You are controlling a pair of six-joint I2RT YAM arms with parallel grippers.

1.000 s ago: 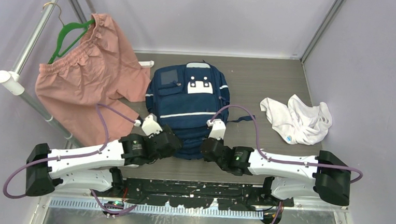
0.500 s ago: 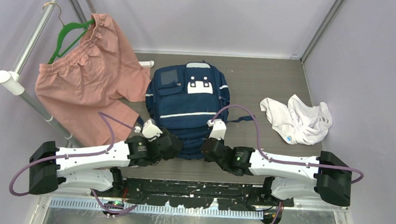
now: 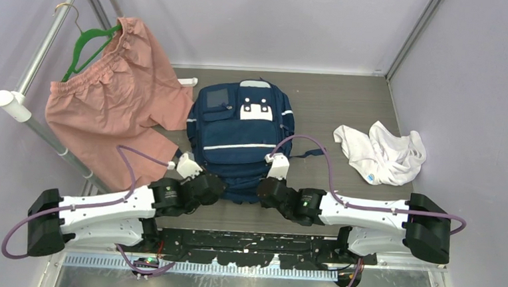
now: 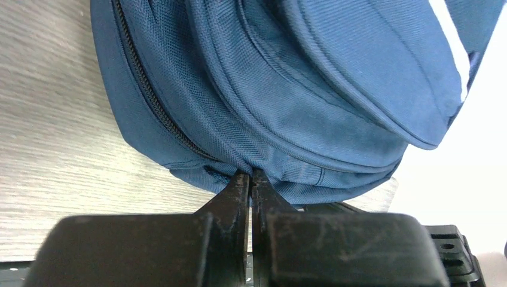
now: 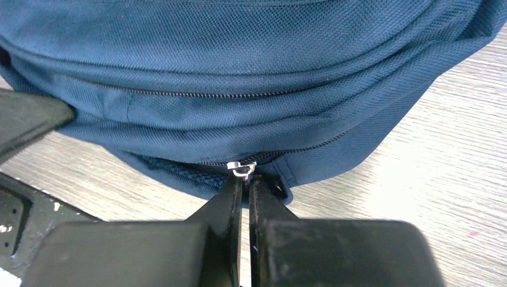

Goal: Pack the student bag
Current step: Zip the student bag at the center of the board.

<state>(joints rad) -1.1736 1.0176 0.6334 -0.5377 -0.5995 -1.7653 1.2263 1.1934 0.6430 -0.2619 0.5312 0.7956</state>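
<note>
The left end effector (image 4: 251,177) seemingly pinches the student bag (image 3: 242,133) toward the surface's (image 3: 347,99) near edge; the right end effector (image 5: 244,179) clamps its zipper pull (image 5: 241,168).

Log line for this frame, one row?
left pincer: shut, pinching navy backpack near edge | right pincer: shut on zipper pull | white cloth: on table, right of backpack

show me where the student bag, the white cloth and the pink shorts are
student bag (image 3: 238,132), top external view, navy front panel above the long white stripe
white cloth (image 3: 384,155), top external view, middle of the crumpled heap
pink shorts (image 3: 117,108), top external view, fabric below the waistband
</note>
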